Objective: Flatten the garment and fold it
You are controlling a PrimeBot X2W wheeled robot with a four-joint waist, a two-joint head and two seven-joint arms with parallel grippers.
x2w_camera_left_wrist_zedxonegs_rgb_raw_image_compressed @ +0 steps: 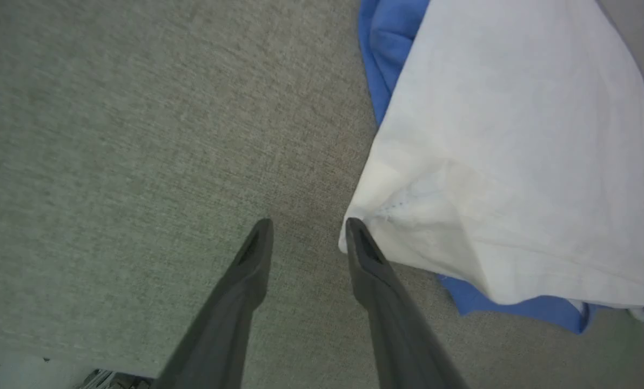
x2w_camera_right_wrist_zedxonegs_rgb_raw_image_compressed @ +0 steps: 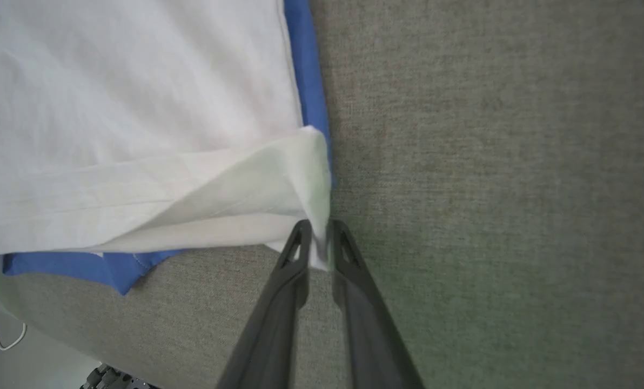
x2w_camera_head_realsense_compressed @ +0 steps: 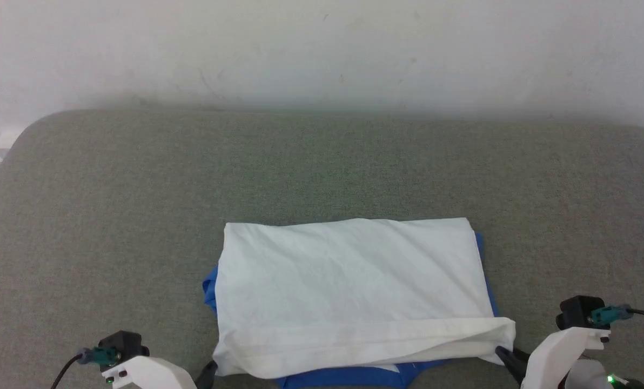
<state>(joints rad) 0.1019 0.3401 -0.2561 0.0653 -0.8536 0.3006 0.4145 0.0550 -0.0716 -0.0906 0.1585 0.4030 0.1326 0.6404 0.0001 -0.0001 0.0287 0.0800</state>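
Two near corners of the shirt [x2w_camera_head_realsense_compressed: 349,286] are in play: the right end effector [x2w_camera_right_wrist_zedxonegs_rgb_raw_image_compressed: 320,229] opens around the soft white hem, and the left end effector [x2w_camera_left_wrist_zedxonegs_rgb_raw_image_compressed: 309,227] gapes beside its corner. Folded to a creased rectangle edged in blue, the shirt lies on the grey woven bench [x2w_camera_head_realsense_compressed: 138,189]. Next, I judge, the right must close for another fold.

- You're facing a plain indoor room; you can't tell home from lab.
- A bare white wall [x2w_camera_head_realsense_compressed: 322,48] stands behind a grey-green fabric-covered pad [x2w_camera_head_realsense_compressed: 322,162] with rounded far corners.
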